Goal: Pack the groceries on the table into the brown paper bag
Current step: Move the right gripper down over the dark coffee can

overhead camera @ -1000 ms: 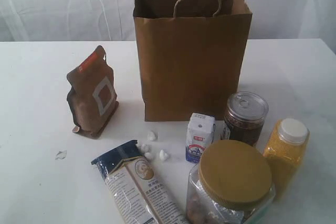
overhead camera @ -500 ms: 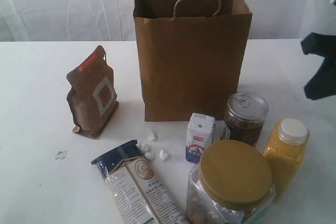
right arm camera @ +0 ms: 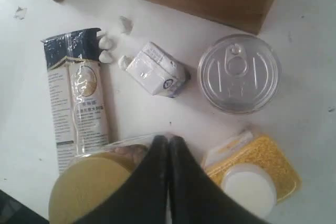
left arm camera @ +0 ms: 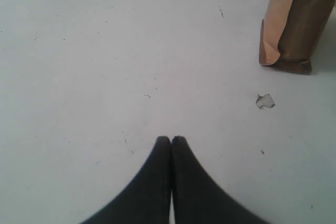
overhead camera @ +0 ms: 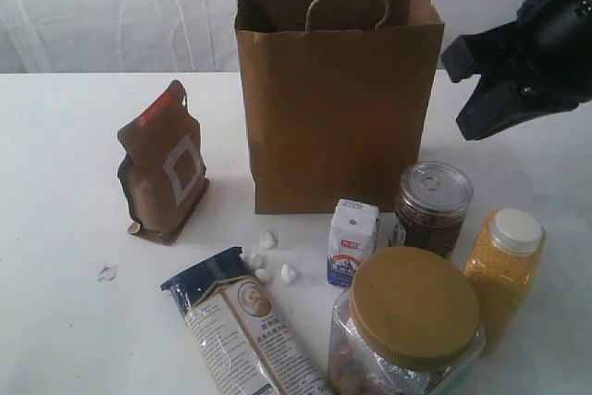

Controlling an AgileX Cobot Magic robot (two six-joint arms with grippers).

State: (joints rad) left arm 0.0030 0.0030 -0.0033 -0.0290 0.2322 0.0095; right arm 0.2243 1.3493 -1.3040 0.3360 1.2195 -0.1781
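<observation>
Left gripper (left arm camera: 171, 140): we see its fingers pressed together, holding nothing, over bare table (overhead camera: 55, 136); the pouch and a pale scrap (left arm camera: 265, 101) lie ahead of it.
Pouch (overhead camera: 164, 166): upright, left of the bag, apart from it.
Noodle packet (overhead camera: 242, 330): flat at the front, blue end toward the bag.
Lumps (overhead camera: 268, 240): we count four, scattered between the packet's blue end and the carton.
Bag (overhead camera: 335, 90): upright at the middle of the table, mouth open, handles up.
Carton (overhead camera: 351, 242): upright just in front of the bag.
Jar (overhead camera: 407, 326): nearest us, in front of the carton and the can.
Can (overhead camera: 433, 207): upright, just right of the carton.
Bottle (overhead camera: 504, 270): upright, right of the jar.
Right gripper (right arm camera: 168, 140): closed and empty; we see it in the air right of the bag, above the jar and bottle.
</observation>
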